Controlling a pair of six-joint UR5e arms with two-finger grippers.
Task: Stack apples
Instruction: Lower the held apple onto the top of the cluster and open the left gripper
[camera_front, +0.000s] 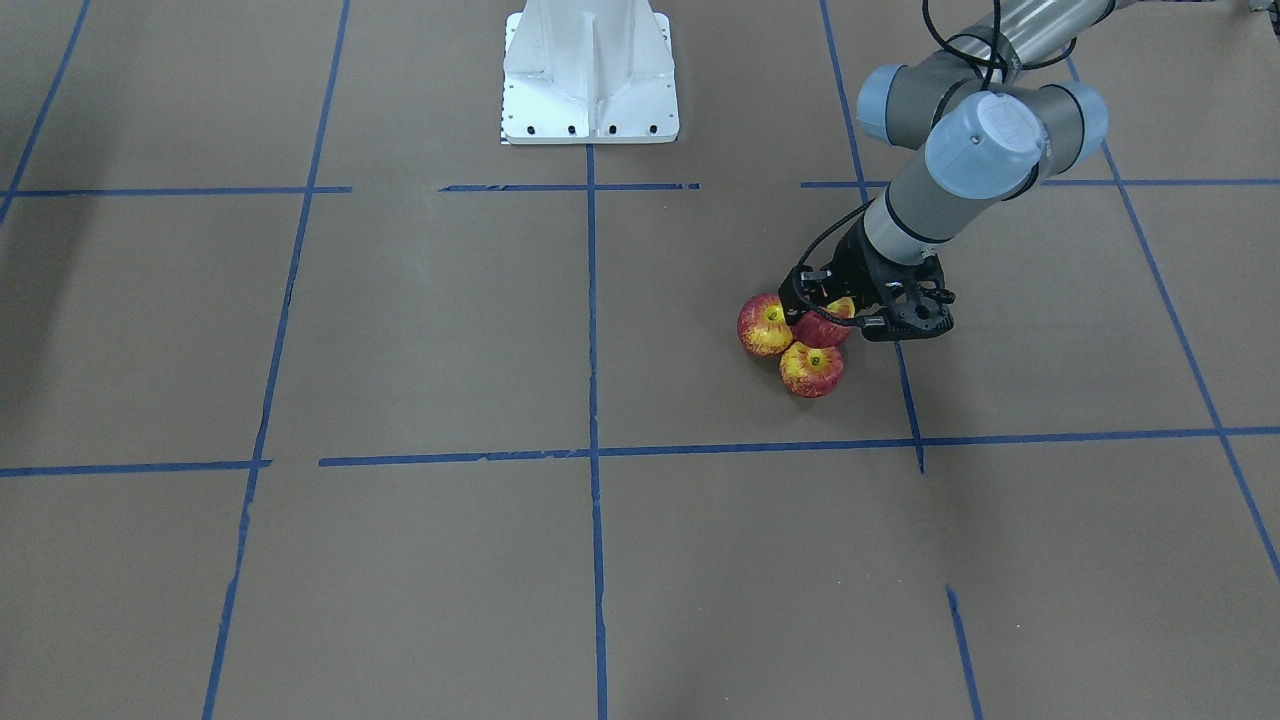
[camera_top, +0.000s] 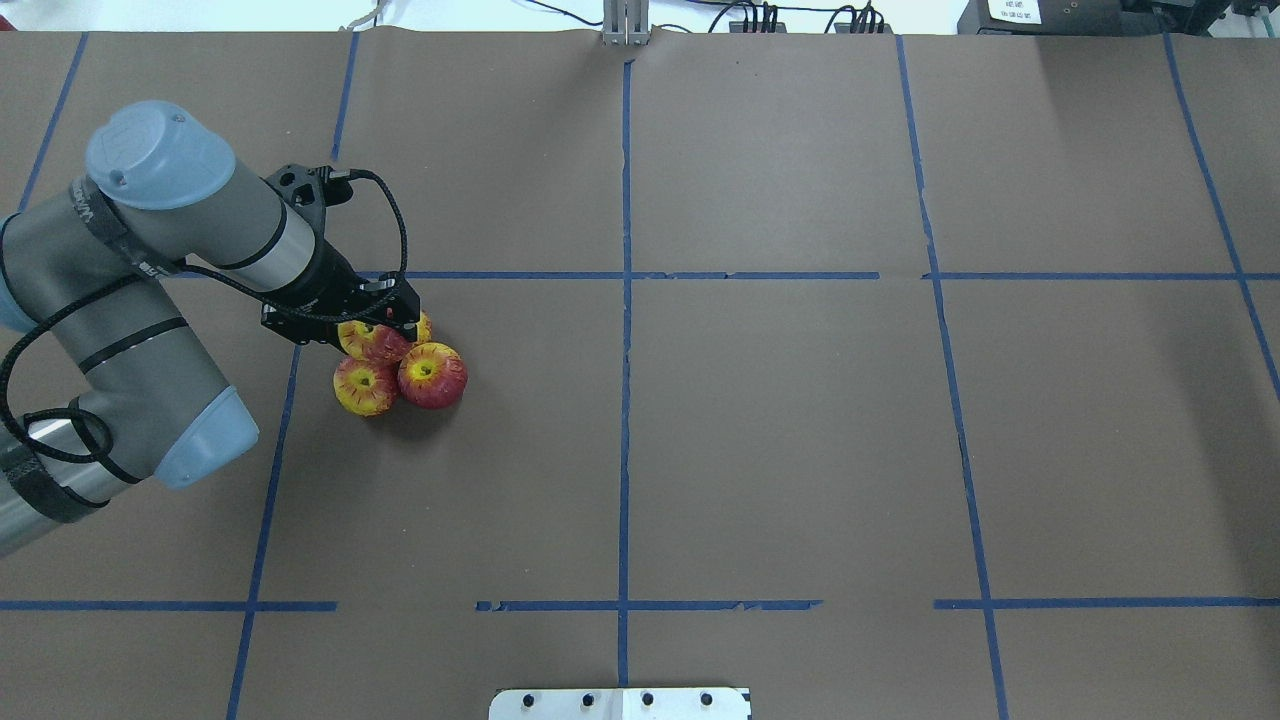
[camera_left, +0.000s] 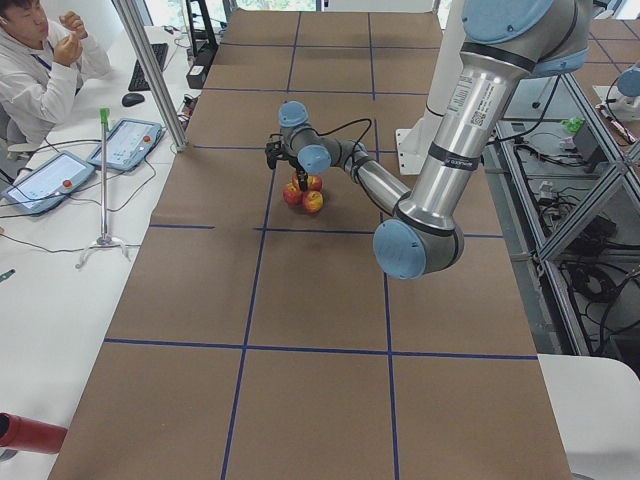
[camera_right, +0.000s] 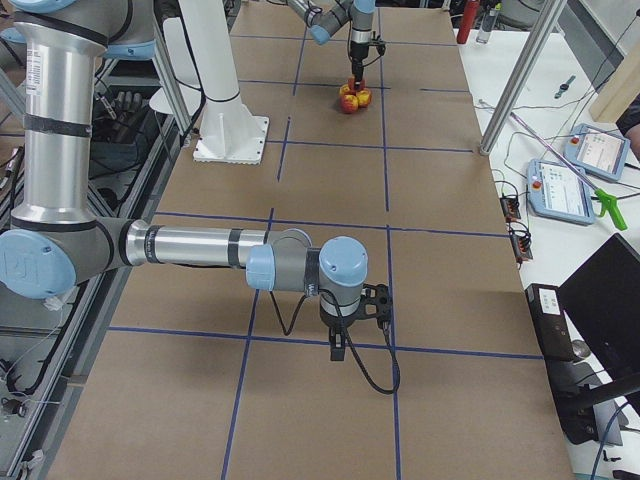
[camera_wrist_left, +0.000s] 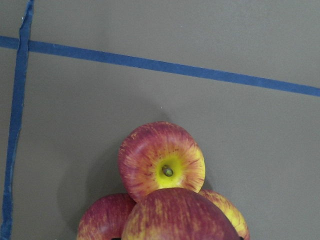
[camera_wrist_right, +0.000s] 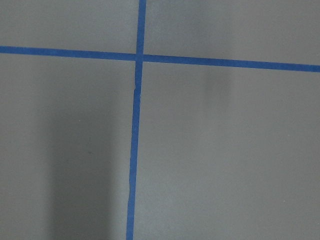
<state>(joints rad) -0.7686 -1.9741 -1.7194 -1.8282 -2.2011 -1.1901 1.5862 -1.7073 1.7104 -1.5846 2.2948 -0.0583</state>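
Note:
Three apples lie bunched on the brown paper: one (camera_front: 765, 323), one (camera_front: 811, 368), and one mostly hidden behind the gripper (camera_top: 423, 325). A fourth, darker apple (camera_front: 825, 328) sits on top of them, between the fingers of my left gripper (camera_front: 832, 318), which is shut on it. In the left wrist view this top apple (camera_wrist_left: 180, 217) fills the bottom centre, above an apple with a yellow hollow (camera_wrist_left: 162, 160). My right gripper (camera_right: 339, 350) hangs over bare paper far from the apples, seen only in the exterior right view; I cannot tell whether it is open.
The robot's white base (camera_front: 590, 70) stands at the table's middle edge. Blue tape lines (camera_front: 592, 450) cross the brown paper. An operator (camera_left: 40, 60) sits beside tablets (camera_left: 125, 143) at the side desk.

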